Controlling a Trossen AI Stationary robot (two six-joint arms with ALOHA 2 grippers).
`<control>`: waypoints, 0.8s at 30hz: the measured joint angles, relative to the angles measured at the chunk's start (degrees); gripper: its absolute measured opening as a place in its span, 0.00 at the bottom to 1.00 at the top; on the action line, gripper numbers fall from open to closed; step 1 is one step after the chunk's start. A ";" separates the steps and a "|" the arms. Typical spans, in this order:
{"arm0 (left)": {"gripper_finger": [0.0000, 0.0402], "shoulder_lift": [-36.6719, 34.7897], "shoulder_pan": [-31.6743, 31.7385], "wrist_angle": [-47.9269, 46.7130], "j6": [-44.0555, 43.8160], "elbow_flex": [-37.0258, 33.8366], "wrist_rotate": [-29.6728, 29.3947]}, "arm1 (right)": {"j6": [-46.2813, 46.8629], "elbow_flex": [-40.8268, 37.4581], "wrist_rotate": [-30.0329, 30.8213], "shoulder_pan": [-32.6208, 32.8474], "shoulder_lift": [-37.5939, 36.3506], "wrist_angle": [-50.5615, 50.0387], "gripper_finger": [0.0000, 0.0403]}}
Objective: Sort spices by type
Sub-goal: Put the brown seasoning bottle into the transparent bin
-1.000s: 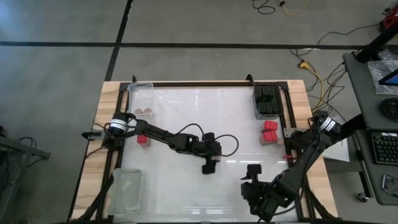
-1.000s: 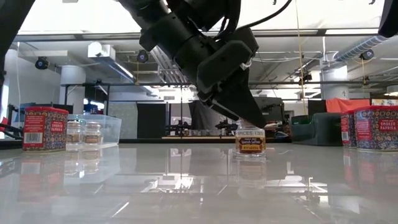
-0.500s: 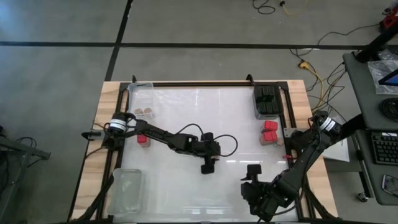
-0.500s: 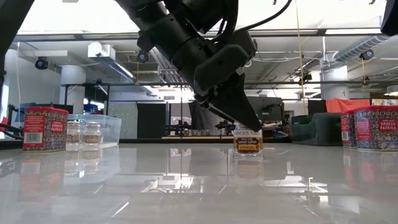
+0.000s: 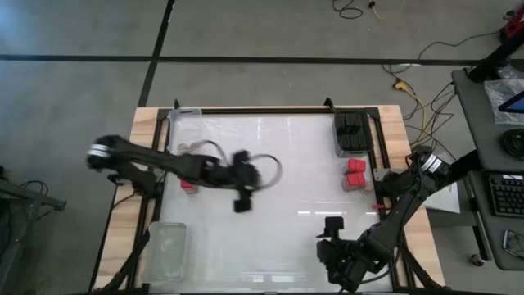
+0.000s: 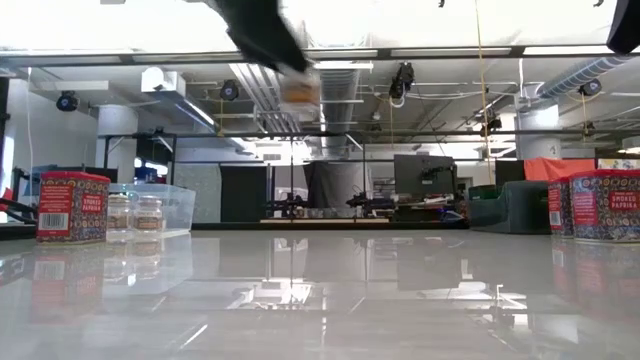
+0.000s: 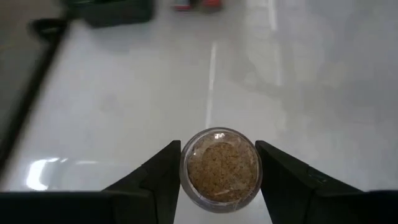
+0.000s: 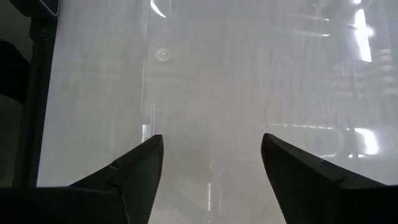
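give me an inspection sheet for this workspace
surface: glossy white table in a wood frame
job's things: tan jar lifted off the table; two tan jars far left; red tin left; red tins and black boxes right
clutter: clear trays near left and far left
tools: left tool shut on tan jar; right tool open, waiting near edge
cables: loose cables on the floor
surroundings: desk with keyboard at right

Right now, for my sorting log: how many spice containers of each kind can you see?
Red tins: 3
Round jars: 3, two standing on the table, plus one round jar held in the left end effector
Black boxes: one dark group, number not clear
Total: 6, plus the black boxes
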 joint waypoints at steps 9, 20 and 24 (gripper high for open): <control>0.41 -32.16 0.57 -17.64 -7.66 -16.12 -9.00 | 3.66 0.00 2.19 -1.11 0.00 1.44 0.65; 0.41 -57.02 9.67 -29.06 -5.96 -26.06 -14.63 | 3.66 -0.02 2.95 -5.84 0.00 4.87 0.59; 0.41 -58.76 12.73 -28.80 -4.65 -25.29 -14.69 | 3.28 0.58 2.99 -7.09 0.00 5.79 0.59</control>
